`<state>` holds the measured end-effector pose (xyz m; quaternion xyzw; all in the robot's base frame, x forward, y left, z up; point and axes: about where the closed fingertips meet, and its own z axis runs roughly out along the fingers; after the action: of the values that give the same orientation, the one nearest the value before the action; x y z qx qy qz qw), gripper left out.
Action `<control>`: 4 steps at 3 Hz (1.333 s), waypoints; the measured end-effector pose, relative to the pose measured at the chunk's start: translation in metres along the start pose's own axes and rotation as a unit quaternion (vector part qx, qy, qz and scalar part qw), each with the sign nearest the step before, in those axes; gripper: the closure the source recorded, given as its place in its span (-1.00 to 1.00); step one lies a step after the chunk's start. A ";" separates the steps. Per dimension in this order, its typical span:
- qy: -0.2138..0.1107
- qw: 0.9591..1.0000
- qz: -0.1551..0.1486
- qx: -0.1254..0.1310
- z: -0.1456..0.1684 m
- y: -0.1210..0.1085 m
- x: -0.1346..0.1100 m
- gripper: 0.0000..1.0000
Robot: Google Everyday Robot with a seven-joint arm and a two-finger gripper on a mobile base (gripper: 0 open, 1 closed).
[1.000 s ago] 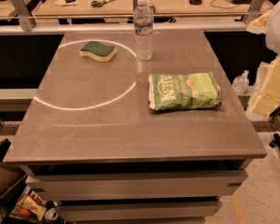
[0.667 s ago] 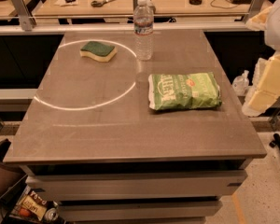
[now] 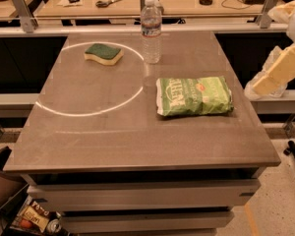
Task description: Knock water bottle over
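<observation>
The water bottle (image 3: pixel 151 31) is clear ribbed plastic with a white cap and a pale label band. It stands upright at the far middle of the grey table (image 3: pixel 98 132), on the edge of a white circle marked on the top. My gripper (image 3: pixel 259 85) is at the low end of the cream arm, off the table's right side. It is well to the right of the bottle, nearer than it, and not touching anything on the table.
A green-and-yellow sponge (image 3: pixel 103 53) lies inside the circle, left of the bottle. A green snack bag (image 3: pixel 194 96) lies flat on the right half of the table. A desk with scissors (image 3: pixel 109 2) runs behind. Boxes and clutter (image 3: pixel 34 215) sit on the floor at lower left.
The arm at the right has shifted slightly left. The bottle, sponge and bag have not moved.
</observation>
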<state>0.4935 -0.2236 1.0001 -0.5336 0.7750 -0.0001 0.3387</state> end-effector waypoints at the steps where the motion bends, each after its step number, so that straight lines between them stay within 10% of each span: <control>1: -0.084 0.995 0.024 0.045 0.008 -0.037 -0.006 -1.00; 2: -0.140 0.988 0.034 0.058 0.023 -0.065 -0.018 -1.00; 4: -0.217 0.975 0.052 -0.015 0.090 -0.090 -0.056 -1.00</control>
<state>0.6267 -0.1836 0.9929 -0.4848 0.7096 0.1454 0.4902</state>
